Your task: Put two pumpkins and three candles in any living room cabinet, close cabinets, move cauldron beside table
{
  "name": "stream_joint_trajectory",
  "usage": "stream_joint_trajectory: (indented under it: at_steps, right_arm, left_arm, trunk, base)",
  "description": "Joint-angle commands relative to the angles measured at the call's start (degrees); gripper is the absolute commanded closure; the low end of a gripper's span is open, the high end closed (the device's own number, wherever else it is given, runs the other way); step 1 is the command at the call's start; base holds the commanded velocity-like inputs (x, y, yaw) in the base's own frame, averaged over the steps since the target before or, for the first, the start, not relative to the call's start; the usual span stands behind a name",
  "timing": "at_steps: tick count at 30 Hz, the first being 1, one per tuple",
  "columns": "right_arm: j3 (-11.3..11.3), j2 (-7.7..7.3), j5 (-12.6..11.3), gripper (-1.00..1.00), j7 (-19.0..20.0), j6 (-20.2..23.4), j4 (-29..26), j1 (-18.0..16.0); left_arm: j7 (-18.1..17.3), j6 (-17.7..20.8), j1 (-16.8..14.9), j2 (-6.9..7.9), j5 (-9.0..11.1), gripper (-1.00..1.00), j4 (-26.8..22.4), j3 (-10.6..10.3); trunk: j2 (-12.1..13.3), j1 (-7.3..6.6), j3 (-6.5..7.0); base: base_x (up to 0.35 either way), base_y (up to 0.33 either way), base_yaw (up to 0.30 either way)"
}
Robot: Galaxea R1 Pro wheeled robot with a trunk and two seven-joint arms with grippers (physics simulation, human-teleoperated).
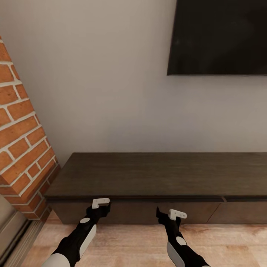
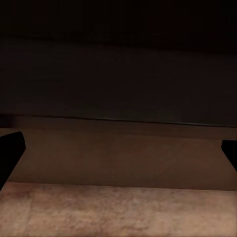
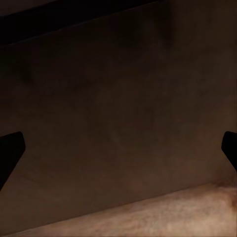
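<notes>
— How are the grippers sitting?

— The left gripper (image 1: 105, 208) and right gripper (image 1: 162, 214) are both hanging spread wide, holding nothing, just in front of the cabinet (image 1: 159, 174) (wrist views are showing fingertips at the far edges).

— And the cabinet itself?

— It is standing low and dark against the wall (image 1: 104, 92), its drawer fronts looking closed, on the wood floor (image 1: 133, 244). A brick column (image 1: 22, 148) is rising beside its left end; a dark screen (image 1: 218, 37) is hanging above.

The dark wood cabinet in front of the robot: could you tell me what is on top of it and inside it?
The cabinet has a bare dark top. Its drawer fronts are shut, so whatever is inside is hidden.
</notes>
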Motion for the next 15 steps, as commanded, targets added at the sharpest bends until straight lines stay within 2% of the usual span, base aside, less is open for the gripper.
stream_joint_trajectory:
  at_steps: [1,9,15]
  right_arm:
    - [0.5,-0.04,-0.4,-1.00,-0.4,-0.2,0.0,0.0]
    - [0.5,-0.04,-0.4,-1.00,-0.4,-0.2,0.0,0.0]
    - [0.5,-0.04,-0.4,-1.00,-0.4,0.1,0.1,0.0]
  left_arm:
    - [0.5,0.3,0.0,0.06,0.5,-1.00,-0.1,-0.3]
    - [0.5,0.3,0.0,-0.02,0.6,-1.00,-0.1,-0.3]
    - [0.2,0.8,0.0,-0.11,0.8,-1.00,-0.2,-0.1]
  trunk:
    - [0.0,-0.01,-0.05]
    - [0.0,-0.01,-0.05]
    - [0.0,-0.01,-0.05]
  base:
    - [0.006,0.002,0.000]
    - [0.001,-0.002,0.000]
    - [-0.067,-0.098,0.000]
